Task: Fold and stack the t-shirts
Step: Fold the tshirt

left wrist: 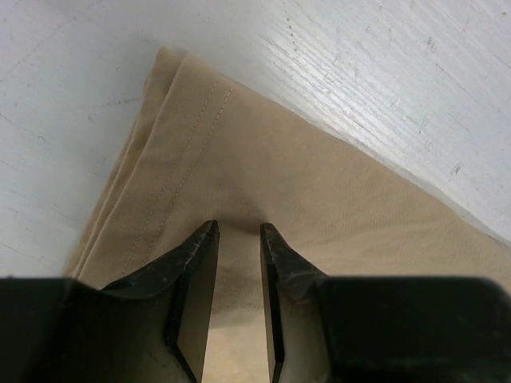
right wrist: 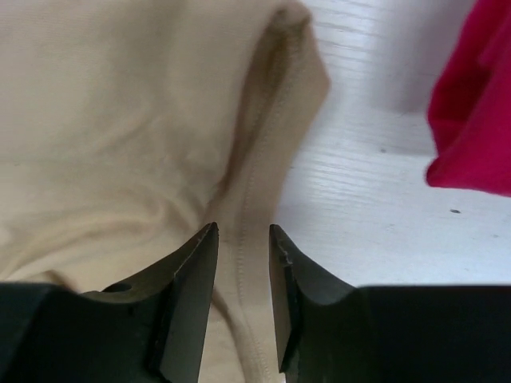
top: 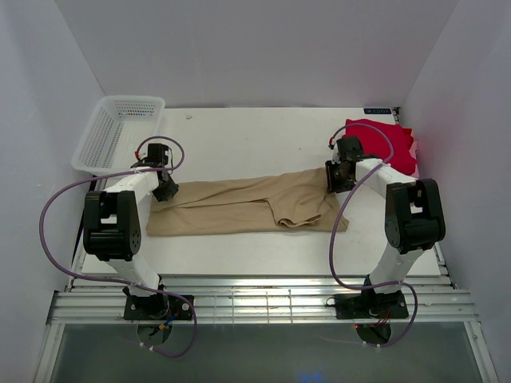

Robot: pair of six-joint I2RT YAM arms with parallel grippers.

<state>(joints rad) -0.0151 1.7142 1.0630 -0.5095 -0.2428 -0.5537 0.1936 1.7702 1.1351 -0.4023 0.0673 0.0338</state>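
The tan-beige t-shirt [top: 239, 209] lies on the table as a long folded band, with a sleeve tucked at its right part. My left gripper [top: 165, 188] is down on its far left corner, and its jaws are part open with tan cloth [left wrist: 263, 159] between them [left wrist: 239, 231]. My right gripper [top: 338, 177] is down on the far right corner, and its jaws [right wrist: 243, 233] are opening over the stitched hem [right wrist: 263, 152]. The bright red t-shirt [top: 385, 144] lies bunched at the back right and also shows in the right wrist view [right wrist: 475, 104].
A white plastic mesh basket [top: 118, 132] stands at the back left corner of the table. White walls close in the left, back and right sides. A metal rail [top: 263, 299] runs along the near edge by the arm bases.
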